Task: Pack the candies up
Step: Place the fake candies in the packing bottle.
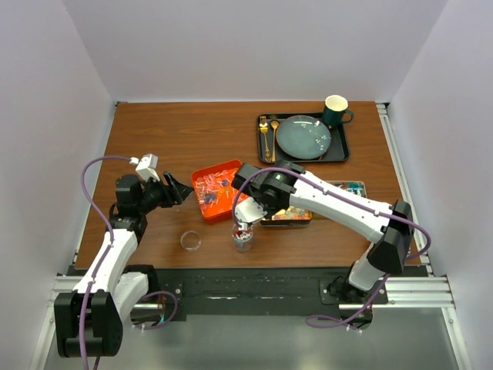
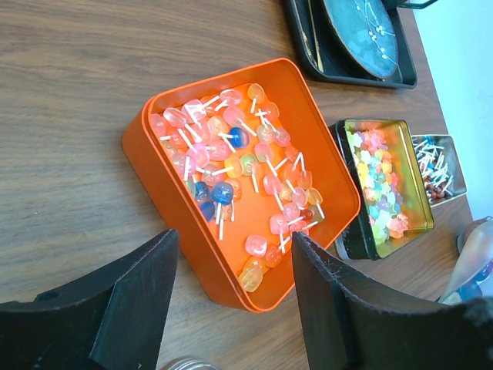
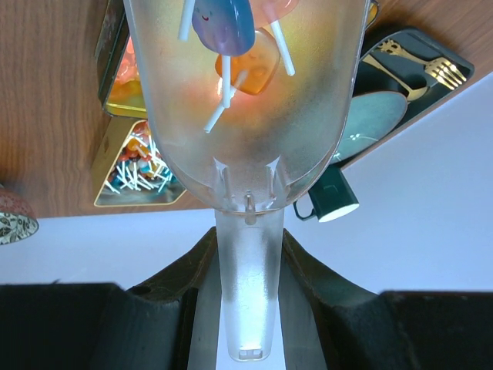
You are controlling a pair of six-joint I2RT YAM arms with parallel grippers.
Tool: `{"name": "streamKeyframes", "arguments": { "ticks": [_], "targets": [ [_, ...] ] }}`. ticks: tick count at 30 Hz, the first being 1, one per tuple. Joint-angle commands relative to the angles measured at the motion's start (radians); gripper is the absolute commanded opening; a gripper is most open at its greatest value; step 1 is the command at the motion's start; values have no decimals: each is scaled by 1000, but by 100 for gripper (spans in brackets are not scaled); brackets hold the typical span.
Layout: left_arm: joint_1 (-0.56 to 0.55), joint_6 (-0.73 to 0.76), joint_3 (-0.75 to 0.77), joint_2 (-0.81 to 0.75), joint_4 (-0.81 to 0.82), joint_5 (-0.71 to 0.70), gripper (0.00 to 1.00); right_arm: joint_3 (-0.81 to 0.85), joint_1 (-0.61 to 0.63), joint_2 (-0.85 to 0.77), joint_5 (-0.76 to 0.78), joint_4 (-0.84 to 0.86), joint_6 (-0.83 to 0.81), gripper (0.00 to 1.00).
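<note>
An orange tray (image 1: 231, 165) holds several lollipop candies (image 1: 216, 189), pink, yellow and blue on white sticks; they also show in the left wrist view (image 2: 231, 177). My left gripper (image 1: 183, 192) is open and empty, hovering at the tray's near left corner (image 2: 235, 289). My right gripper (image 1: 250, 208) is shut on the handle of a clear plastic scoop (image 3: 246, 116) and holds it away from a small glass jar (image 1: 243, 237). The scoop holds a blue lollipop (image 3: 223, 23) and an orange one (image 3: 250, 69). The jar has some candies in it.
The jar's lid (image 1: 190, 241) lies left of the jar. A gold tin of gummies (image 2: 381, 185) and a second tin of stick candies (image 2: 435, 166) sit right of the orange tray. A black tray (image 1: 339, 150) at the back right holds a plate (image 1: 303, 136), gold cutlery (image 1: 269, 135) and a green mug (image 1: 336, 110).
</note>
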Motion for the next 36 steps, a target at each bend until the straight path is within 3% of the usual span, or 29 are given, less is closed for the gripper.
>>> {"name": "streamKeyframes", "arguments": {
  "ticks": [1,19,26,36],
  "targets": [
    [14,-17,-12,-12,54,-1,65,-6,23,-3,79,-245,16,0],
    [17,-37,-20,-21,80,25,65,-48,67,-38,196,-246,-3,0],
    [18,-50,-32,-18,97,34,56,-55,98,-49,260,-248,-17,0],
    [18,-57,-43,-41,106,31,56,-46,125,-20,366,-252,-16,0]
  ]
}}
